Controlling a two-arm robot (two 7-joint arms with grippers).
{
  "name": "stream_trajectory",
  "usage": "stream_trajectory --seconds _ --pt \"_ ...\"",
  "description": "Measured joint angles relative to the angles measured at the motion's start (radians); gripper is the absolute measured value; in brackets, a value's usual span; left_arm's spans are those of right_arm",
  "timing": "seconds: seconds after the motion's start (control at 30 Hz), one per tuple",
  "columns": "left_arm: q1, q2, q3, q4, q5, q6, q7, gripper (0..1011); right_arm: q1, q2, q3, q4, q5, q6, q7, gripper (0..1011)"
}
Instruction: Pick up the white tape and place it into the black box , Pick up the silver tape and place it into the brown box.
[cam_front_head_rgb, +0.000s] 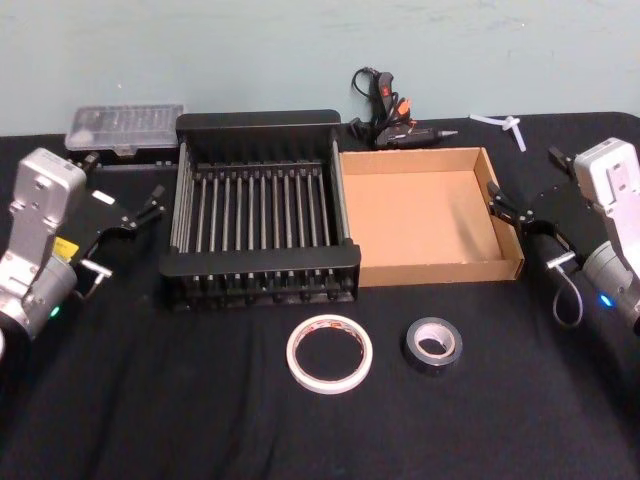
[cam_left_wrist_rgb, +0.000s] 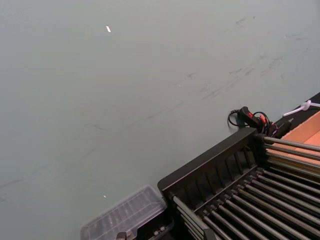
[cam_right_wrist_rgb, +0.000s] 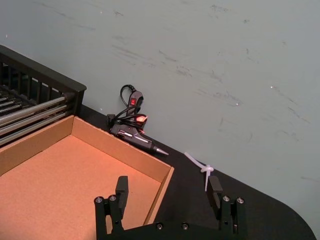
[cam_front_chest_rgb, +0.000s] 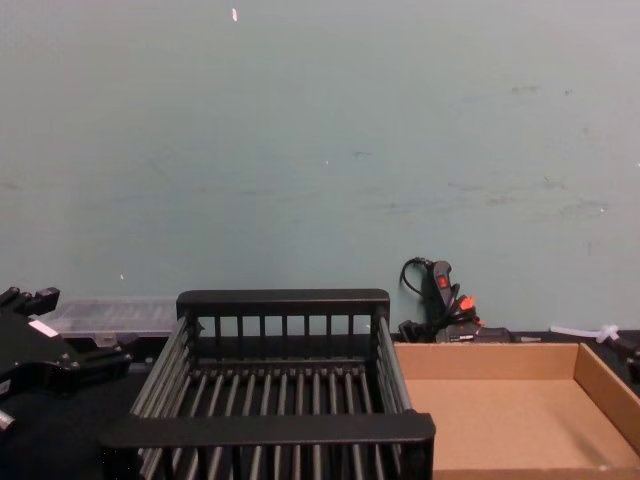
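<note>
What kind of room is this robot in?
Probably a workshop or robot test lab: a black-covered table against a scuffed bare wall, with a glue gun, tape rolls and a clear parts case.

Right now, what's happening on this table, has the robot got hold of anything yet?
Nothing is held yet. The white tape and the silver tape lie flat on the black cloth in front of the black box and the brown box, and both boxes are empty. The left gripper hangs beside the black box's left side, the right gripper at the brown box's right edge, fingers open.
</note>
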Motion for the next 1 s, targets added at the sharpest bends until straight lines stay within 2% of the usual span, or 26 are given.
stream_trajectory --seconds 0.4,0.57,0.8,1.0 --pt "0.000 0.000 0.000 0.000 0.000 0.000 0.000 1001 0.000 0.000 0.000 0.000 0.000 0.000 0.000 1000" --pt "0.000 0.000 0.000 0.000 0.000 0.000 0.000 1002 -0.006 -0.001 0.014 -0.007 0.010 0.011 0.021 1000" --pt "0.000 0.000 0.000 0.000 0.000 0.000 0.000 1002 -0.025 0.001 0.044 -0.053 0.059 0.072 0.068 1000" --pt "0.000 0.000 0.000 0.000 0.000 0.000 0.000 1002 -0.050 0.001 0.070 -0.117 0.108 0.156 0.104 1000"
